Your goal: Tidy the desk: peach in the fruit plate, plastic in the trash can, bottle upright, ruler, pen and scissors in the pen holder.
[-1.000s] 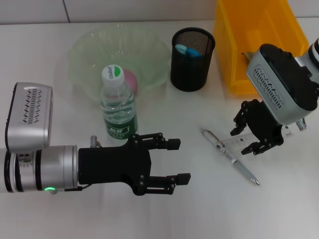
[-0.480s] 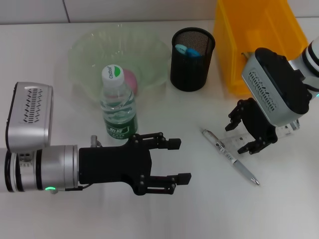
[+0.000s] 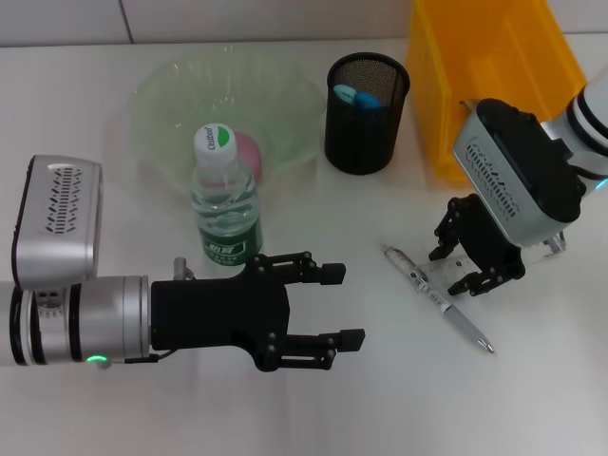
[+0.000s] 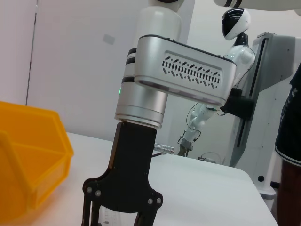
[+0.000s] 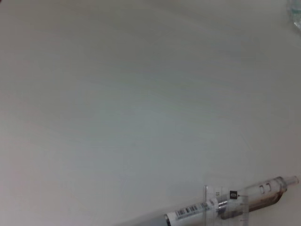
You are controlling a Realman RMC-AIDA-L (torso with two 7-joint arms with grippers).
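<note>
- Head view: the right gripper [image 3: 472, 258] is low over the desk [image 3: 532, 399], its fingers still open around a clear plastic ruler [image 3: 446, 274] that crosses the pen [image 3: 439, 298] lying just beside them. The ruler's far end sticks out beyond the arm.
- The left gripper [image 3: 331, 311] hovers near the front of the desk with its fingers spread and nothing between them.
- The bottle [image 3: 226, 199] already stands upright beside the fruit plate [image 3: 161, 104], which holds the peach [image 3: 248, 152]. The pen holder [image 3: 368, 112] shows blue handles inside, likely the scissors. The yellow trash can [image 3: 475, 57] sits behind the right arm.
- Left wrist view: the right arm's gripper [image 4: 120, 207] appears from the side with the ruler [image 4: 110, 217] seen between its fingers and the trash can [image 4: 28, 155] behind.
- Right wrist view: the pen [image 5: 225, 207] lies on the desk with the ruler [image 5: 225, 201] across its barrel; this arm's own fingers do not show.
- Judgement: the ruler is light, thin, stiff and slick, so a pinch across its flat faces near the middle should hold best; it may twist or slip as it is lifted. The pen is likely to roll.
</note>
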